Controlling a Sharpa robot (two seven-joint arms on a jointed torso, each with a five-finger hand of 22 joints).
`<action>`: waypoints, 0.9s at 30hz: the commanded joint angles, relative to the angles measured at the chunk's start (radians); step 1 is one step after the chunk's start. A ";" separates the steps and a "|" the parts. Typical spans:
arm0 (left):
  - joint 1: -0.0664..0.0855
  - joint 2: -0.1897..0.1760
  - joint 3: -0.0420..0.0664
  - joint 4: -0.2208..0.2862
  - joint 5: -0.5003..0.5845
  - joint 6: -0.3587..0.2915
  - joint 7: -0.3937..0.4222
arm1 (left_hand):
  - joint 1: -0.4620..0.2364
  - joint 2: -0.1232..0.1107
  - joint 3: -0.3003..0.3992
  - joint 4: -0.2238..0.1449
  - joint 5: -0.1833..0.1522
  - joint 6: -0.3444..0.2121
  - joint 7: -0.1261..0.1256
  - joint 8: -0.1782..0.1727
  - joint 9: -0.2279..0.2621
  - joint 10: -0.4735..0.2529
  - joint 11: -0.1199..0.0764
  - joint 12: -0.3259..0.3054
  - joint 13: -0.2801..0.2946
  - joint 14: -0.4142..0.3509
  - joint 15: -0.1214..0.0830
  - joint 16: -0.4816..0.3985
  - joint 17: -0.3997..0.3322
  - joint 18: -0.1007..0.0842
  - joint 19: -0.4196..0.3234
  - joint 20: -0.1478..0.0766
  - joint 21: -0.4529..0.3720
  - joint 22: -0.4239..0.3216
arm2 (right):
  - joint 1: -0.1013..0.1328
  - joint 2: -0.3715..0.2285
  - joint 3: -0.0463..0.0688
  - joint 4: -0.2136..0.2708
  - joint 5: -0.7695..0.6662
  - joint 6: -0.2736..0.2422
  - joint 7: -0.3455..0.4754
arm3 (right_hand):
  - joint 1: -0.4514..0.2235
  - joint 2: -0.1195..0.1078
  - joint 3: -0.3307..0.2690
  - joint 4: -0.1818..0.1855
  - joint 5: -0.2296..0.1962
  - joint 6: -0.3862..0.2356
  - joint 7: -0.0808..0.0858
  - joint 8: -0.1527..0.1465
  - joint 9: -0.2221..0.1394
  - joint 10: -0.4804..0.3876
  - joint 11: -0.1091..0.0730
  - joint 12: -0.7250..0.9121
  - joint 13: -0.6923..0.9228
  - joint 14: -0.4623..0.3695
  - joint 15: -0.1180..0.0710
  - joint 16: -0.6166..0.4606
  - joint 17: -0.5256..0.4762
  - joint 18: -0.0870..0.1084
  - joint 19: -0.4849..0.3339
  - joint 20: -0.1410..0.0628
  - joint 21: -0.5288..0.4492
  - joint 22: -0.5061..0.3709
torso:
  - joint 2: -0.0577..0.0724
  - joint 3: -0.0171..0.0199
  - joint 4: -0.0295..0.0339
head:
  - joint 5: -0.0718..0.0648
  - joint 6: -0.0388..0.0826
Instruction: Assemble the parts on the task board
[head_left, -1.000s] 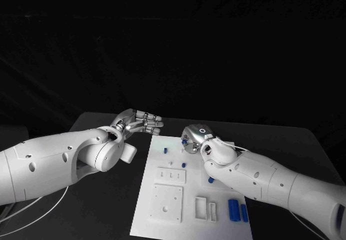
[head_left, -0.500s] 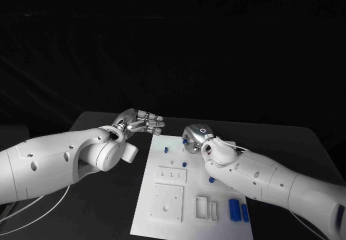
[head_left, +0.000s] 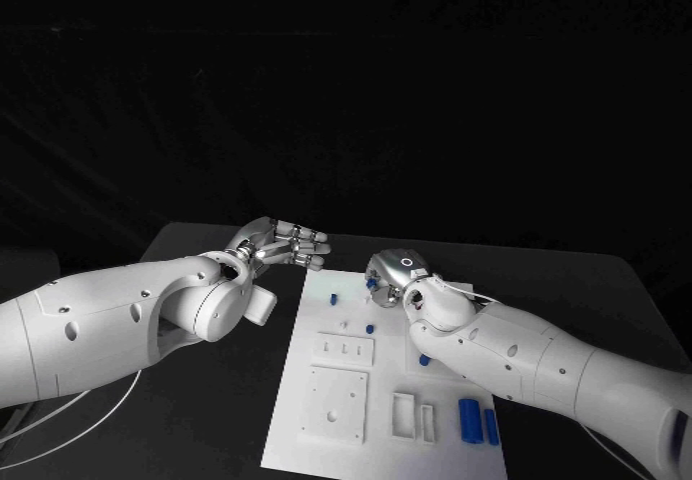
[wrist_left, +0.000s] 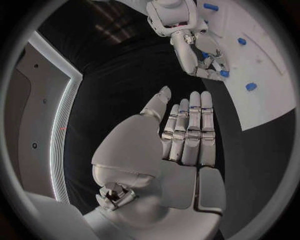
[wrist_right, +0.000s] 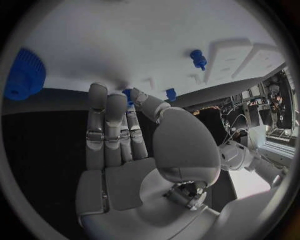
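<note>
Right hand (head_left: 392, 278): pinching a small blue part (wrist_right: 128, 95) over the task board (head_left: 335, 362).
Left hand (head_left: 277, 245): empty, fingers straight.
Progress: early; several parts loose.

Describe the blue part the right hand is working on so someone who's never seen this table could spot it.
Start at the white task board in the middle of the black table and go to its far end. There the right hand has its fingertips on a small blue part. Every other blue piece lies untouched.

No text, label, brand or number can be read on the task board (head_left: 335, 400) or elsewhere.
</note>
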 joint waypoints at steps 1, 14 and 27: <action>0.002 0.003 0.001 0.000 -0.005 0.015 0.004 | -0.008 -0.002 -0.006 0.000 -0.007 -0.007 0.003 -0.002 0.001 -0.009 0.001 -0.004 0.001 -0.004 0.003 0.001 0.001 -0.001 0.006 0.002 -0.003 -0.001 | 0.000 0.001 0.000 -0.009 0.009 0.001 -0.002 | 0.007 -0.005 0.002 0.006 0.001 -0.021 0.006 -0.004 -0.004 -0.025 0.010 0.001 0.000 -0.001 0.012 -0.003 -0.002 0.022 0.003 0.009 -0.009 0.002 | 0.002 -0.0011 0.0000 | 0.000 0.001; 0.002 0.003 0.000 -0.008 -0.005 0.016 0.004 | -0.008 -0.002 -0.006 0.000 -0.007 -0.007 0.003 -0.002 0.001 -0.009 0.001 -0.004 0.001 -0.004 0.003 0.001 0.001 -0.001 0.006 0.002 -0.003 -0.001 | 0.000 -0.002 0.000 -0.015 0.087 -0.056 0.030 | 0.030 -0.092 -0.258 0.085 0.033 -0.237 0.050 -0.006 -0.010 -0.271 0.073 0.002 -0.001 -0.002 0.059 -0.030 -0.029 0.055 0.027 0.059 -0.087 -0.061 | 0.002 -0.0004 -0.0021 | 0.002 0.003; 0.002 -0.005 0.000 -0.021 -0.005 0.013 0.004 | -0.004 -0.005 -0.006 -0.002 -0.008 -0.007 0.003 -0.002 0.001 -0.012 0.002 -0.004 0.001 -0.005 0.003 0.001 0.001 -0.001 0.008 0.002 -0.006 -0.002 | 0.007 -0.082 0.005 0.091 0.161 -0.092 0.065 | 0.092 -0.107 -0.395 0.196 0.048 -0.262 0.048 -0.008 -0.011 -0.270 0.074 0.001 -0.002 0.000 0.060 -0.037 -0.032 0.056 0.047 0.061 -0.117 -0.113 | 0.000 0.0057 -0.0109 | -0.003 0.013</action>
